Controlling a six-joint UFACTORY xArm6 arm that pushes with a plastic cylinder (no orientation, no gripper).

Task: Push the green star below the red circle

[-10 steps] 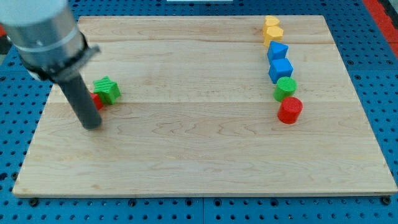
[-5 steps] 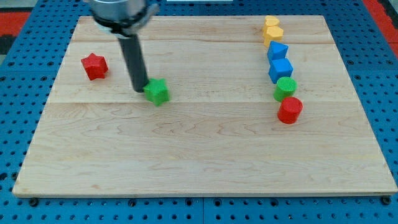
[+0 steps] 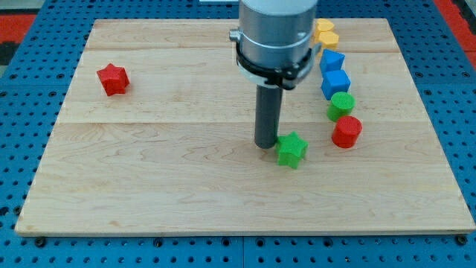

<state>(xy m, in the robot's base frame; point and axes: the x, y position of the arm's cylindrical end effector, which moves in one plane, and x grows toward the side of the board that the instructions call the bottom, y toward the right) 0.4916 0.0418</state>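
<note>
My tip (image 3: 265,145) touches the green star (image 3: 292,150) on its left side. I have no fingers, just a rod. The star sits left of and a bit lower than the red circle (image 3: 346,132), with bare wood between them and lots of board (image 3: 149,186) toward the bottom edge

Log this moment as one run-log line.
tip touching green star from view's left | star lower-left of red circle, apart | not yet below it

Arm reaching down from the view's top, rod upright, my tip (image 3: 265,145) on the board
</note>
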